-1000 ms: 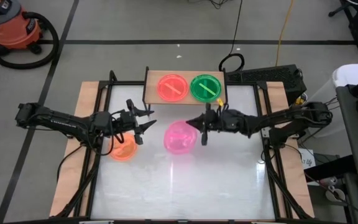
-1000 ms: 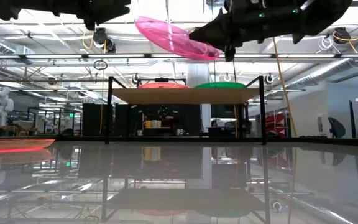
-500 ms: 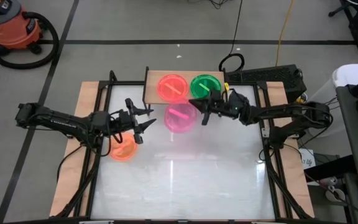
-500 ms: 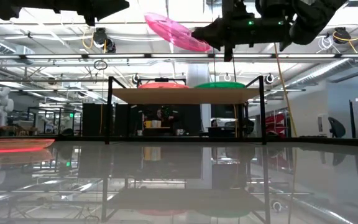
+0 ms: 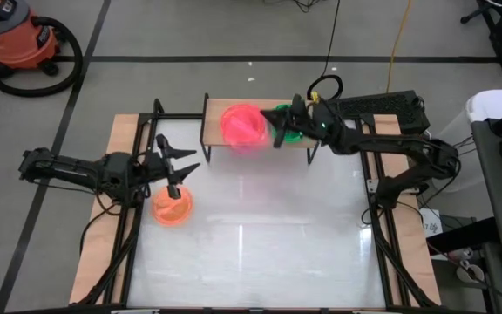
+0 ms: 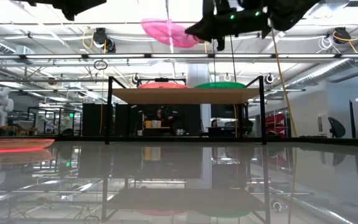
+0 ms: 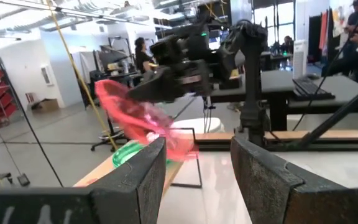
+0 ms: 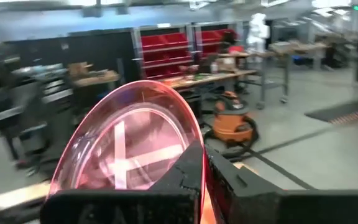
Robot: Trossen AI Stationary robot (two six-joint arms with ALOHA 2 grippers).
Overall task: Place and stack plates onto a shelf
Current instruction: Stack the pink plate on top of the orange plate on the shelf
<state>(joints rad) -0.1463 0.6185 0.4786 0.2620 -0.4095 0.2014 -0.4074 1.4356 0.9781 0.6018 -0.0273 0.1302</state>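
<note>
My right gripper [image 5: 274, 125] is shut on a pink plate [image 5: 242, 125] and holds it high over the left half of the shelf [image 5: 212, 112]. In the low view the pink plate [image 6: 166, 31] hangs well above the shelf board [image 6: 185, 95]. On the board rest an orange-red plate [image 6: 162, 84] and a green plate [image 6: 229, 84]. My left gripper [image 5: 178, 166] is open, in the air above an orange plate [image 5: 172, 208] that lies flat on the table near its left edge. My right gripper pinches the pink plate's rim [image 8: 190, 152] between its two fingers, on the side toward the table's right. The fingers [image 6: 205, 28] come roughly level from the right. The plate is lifted clear and tilted, its held side lower.
The green plate [image 5: 293, 133] lies partly under my right arm. The shelf stands at the table's far edge on thin black legs [image 6: 109, 112]. Wooden side rails [image 5: 120, 131] border the white tabletop. Beyond the table lie an orange vacuum [image 5: 20, 39] and cables.
My right gripper has carried the pink plate from above the table's middle toward the far edge, to over the shelf's left plate, and it stays shut. My left gripper has drawn back a little toward the table's left edge.
</note>
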